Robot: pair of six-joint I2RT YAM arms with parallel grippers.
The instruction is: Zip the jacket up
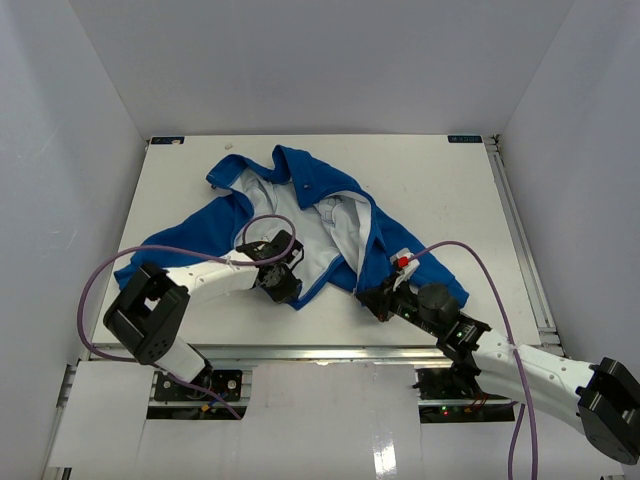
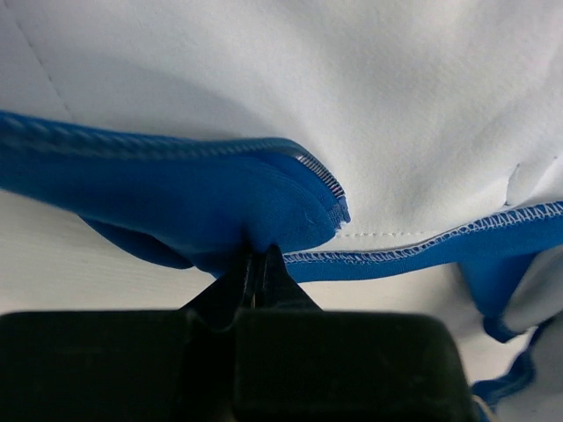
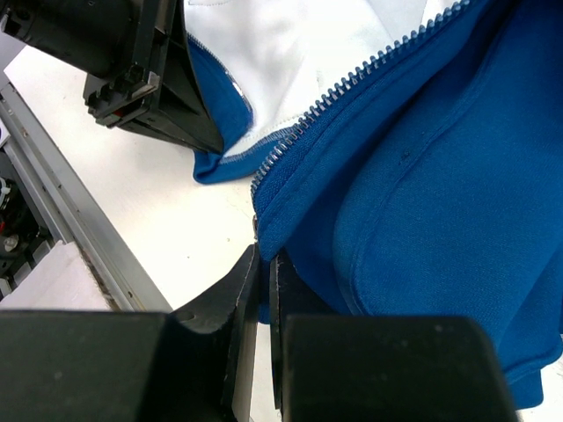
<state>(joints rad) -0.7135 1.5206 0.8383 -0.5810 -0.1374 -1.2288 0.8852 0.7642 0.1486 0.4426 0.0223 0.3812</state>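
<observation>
The bright-blue jacket (image 1: 330, 195) lies unzipped on the white table, its pale lining (image 1: 300, 225) facing up. My left gripper (image 1: 290, 292) is shut on the bottom corner of the jacket's left front panel. In the left wrist view, the left gripper (image 2: 258, 255) pinches a blue fold of the hem just below the end of the zipper strip (image 2: 321, 174). My right gripper (image 1: 370, 298) is shut on the bottom corner of the other panel. In the right wrist view, the right gripper (image 3: 266, 257) clamps blue cloth under the zipper teeth (image 3: 352, 75), with the left gripper (image 3: 149, 79) close by.
A metal rail (image 3: 53, 202) runs along the table's near edge, close beside both grippers. White walls enclose the table (image 1: 450, 190) on three sides. Purple cables (image 1: 470, 250) loop above both arms. One blue sleeve (image 1: 160, 250) spreads toward the left edge.
</observation>
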